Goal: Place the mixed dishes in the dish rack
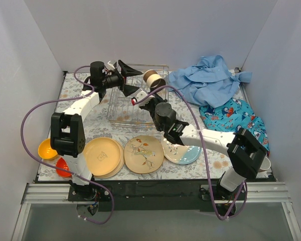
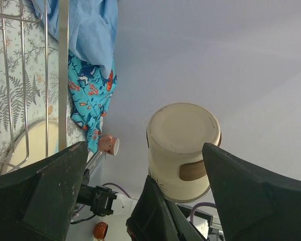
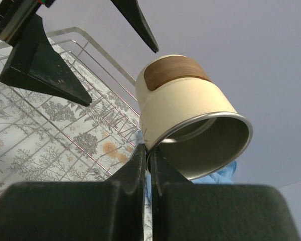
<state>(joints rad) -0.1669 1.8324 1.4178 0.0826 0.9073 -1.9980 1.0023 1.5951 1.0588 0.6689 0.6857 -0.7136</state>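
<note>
A cream cup with a brown patch hangs tilted over the back of the wire dish rack. My right gripper is shut on its rim. In the right wrist view the cup has its mouth toward the camera. My left gripper stands wide open just left of the cup, not touching it. In the left wrist view the cup shows beyond and between the open fingers. Plates lie in front: yellow with another under it, floral, cream and blue. Orange and red bowls sit front left.
A plain blue cloth is bunched at the back right and a patterned one lies right of the rack. Another small cup stands near the table's front right corner. White walls close in three sides.
</note>
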